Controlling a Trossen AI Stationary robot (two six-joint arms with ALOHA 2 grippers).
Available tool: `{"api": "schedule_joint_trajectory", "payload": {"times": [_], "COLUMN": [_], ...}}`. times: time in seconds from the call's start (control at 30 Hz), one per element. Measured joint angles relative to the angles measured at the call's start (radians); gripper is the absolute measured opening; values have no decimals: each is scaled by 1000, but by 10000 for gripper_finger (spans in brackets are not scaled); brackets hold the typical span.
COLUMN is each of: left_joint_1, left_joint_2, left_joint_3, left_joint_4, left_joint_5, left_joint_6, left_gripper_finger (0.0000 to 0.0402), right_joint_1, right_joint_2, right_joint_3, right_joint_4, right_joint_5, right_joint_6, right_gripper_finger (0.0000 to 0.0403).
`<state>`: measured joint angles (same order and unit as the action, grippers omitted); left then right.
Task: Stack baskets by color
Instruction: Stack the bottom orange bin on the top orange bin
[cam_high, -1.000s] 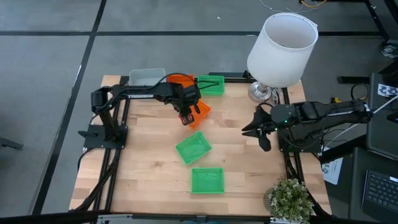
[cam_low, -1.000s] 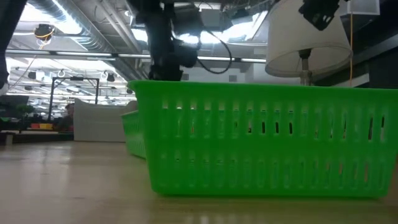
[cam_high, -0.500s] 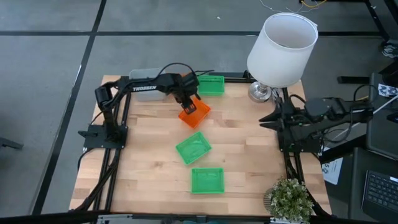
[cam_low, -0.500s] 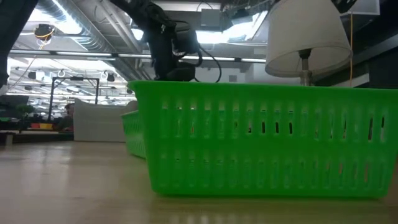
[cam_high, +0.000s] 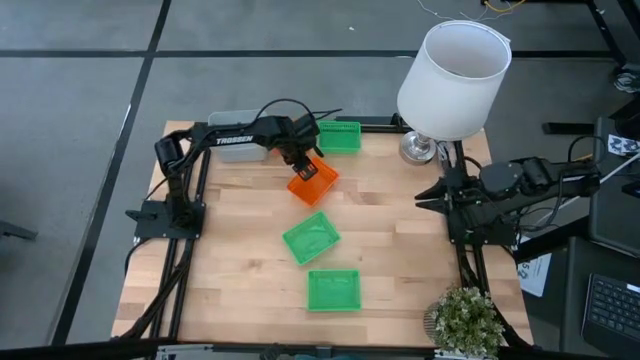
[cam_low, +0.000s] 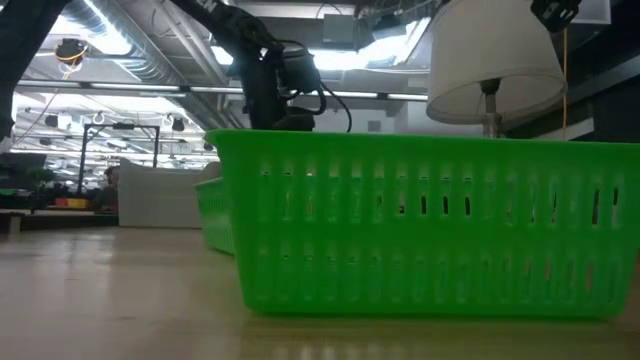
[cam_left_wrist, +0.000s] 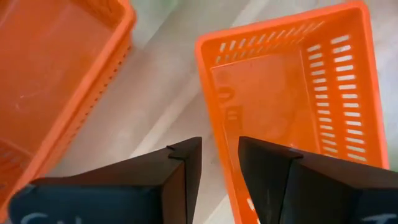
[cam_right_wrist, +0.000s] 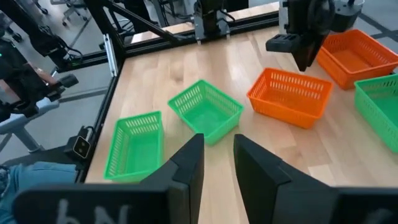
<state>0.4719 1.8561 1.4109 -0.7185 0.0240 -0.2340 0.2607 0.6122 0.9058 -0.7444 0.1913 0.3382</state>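
Near the far edge, an orange basket (cam_high: 314, 184) (cam_left_wrist: 292, 93) sits tilted on the wooden table, and a second orange basket (cam_left_wrist: 56, 68) sits just beyond it. My left gripper (cam_high: 302, 167) (cam_left_wrist: 219, 165) is open above the first basket's far-left wall. A green basket (cam_high: 339, 137) stands at the far edge, with a pale grey basket (cam_high: 235, 122) to its left. Two more green baskets (cam_high: 311, 238) (cam_high: 332, 289) rest toward the near side. My right gripper (cam_high: 422, 197) (cam_right_wrist: 217, 155) hangs open and holds nothing at the right edge. My left gripper comes from above, pointing steeply down. The orange basket's far-left wall (cam_left_wrist: 217, 118) shows in the gap between its two fingers, one finger over the inside and one over the outside. Whether the fingers touch the wall I cannot tell. The basket rests on the table.
A lamp with a large white shade (cam_high: 455, 70) stands at the far right corner. A small potted plant (cam_high: 465, 320) sits at the near right corner. Bare wood lies along the table's left side and near left. In the low view the nearest green basket (cam_low: 430, 225) hides most of the table.
My left gripper has moved toward the far edge, from over the orange basket's near part to over its far-left wall, and has rolled a little. It has stayed open. My right arm has drawn back toward the right edge and risen. No basket has moved.
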Motion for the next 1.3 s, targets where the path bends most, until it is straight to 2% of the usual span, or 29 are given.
{"api": "schedule_joint_trajectory", "payload": {"times": [0.53,0.6,0.67,0.7,0.77,0.9,1.1,1.3], "left_joint_1": [-4,-5,-11,-15,-19,-28,-48,-53], "left_joint_2": [152,153,153,147,123,69,-37,-93], "left_joint_3": [0,0,0,0,0,23,133,303], "left_joint_4": [43,31,28,28,18,-24,-168,-331], "left_joint_5": [-10,-11,-13,-13,-18,-33,-69,-204], "left_joint_6": [45,59,62,71,90,93,130,326], "left_gripper_finger": [95,82,52,30,9,2,0,0], "right_joint_1": [0,0,0,0,0,0,0,0], "right_joint_2": [22,22,22,22,23,23,23,22], "right_joint_3": [0,0,0,0,0,0,0,-23], "right_joint_4": [0,-1,-1,-1,-2,-3,-38,-30], "right_joint_5": [0,0,0,0,0,0,0,0], "right_joint_6": [0,0,-3,-3,-3,-4,-1,0], "right_gripper_finger": [87,87,87,87,87,87,87,87]}}
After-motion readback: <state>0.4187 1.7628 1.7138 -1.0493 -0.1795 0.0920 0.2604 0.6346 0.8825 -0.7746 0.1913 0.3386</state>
